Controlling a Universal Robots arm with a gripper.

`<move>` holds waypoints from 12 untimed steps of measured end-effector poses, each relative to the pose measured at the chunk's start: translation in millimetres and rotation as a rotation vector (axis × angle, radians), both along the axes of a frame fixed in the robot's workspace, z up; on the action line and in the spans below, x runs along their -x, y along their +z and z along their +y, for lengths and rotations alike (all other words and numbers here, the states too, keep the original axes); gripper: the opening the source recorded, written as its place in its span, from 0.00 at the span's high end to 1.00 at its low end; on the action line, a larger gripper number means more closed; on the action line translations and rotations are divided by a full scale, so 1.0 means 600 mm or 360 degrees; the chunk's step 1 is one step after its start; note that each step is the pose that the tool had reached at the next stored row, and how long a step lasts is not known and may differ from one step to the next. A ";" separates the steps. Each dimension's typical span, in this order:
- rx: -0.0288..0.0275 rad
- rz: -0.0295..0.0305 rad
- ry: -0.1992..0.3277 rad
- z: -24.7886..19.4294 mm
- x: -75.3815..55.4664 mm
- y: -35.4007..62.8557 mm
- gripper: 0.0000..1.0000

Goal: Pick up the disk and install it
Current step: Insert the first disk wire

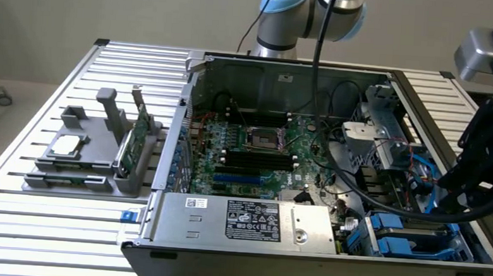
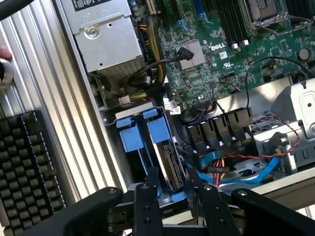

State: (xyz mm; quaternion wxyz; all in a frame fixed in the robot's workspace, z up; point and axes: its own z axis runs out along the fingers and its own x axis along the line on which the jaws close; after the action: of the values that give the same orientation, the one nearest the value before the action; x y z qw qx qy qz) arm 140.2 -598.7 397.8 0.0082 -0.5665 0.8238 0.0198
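Observation:
In the wrist view the disk [image 2: 172, 162] stands on edge, silver-grey with blue rails, lowered into the blue drive bay [image 2: 140, 130] at the corner of the open computer case. My gripper [image 2: 173, 181] is above the disk's near end. Its black fingers are part open, with nothing between them. In the exterior view the gripper [image 1: 468, 187] hangs over the case's corner on the exterior view's right, above the blue drive bay [image 1: 414, 238].
The motherboard [image 1: 254, 151] and silver power supply [image 1: 242, 220] fill the case. Blue and red cables [image 2: 236, 167] run right beside the bay. A grey holder [image 1: 94, 149] with a chip and a green card stands on the slatted table [image 1: 39, 228] at the exterior view's left.

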 end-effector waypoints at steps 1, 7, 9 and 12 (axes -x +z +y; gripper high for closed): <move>-0.00001 0.00000 -0.0028 0.0000 0.000 0.000 0.64; -0.00001 0.00000 -0.0202 0.0000 0.000 -0.001 0.64; 0.00000 0.00000 -0.0261 0.0000 0.000 -0.001 0.64; -0.00001 0.00000 -0.0345 0.0000 0.000 -0.002 0.64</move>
State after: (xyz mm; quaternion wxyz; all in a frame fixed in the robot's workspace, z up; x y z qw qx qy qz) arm 140.2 -598.6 396.6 0.0103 -0.4740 0.8803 0.0188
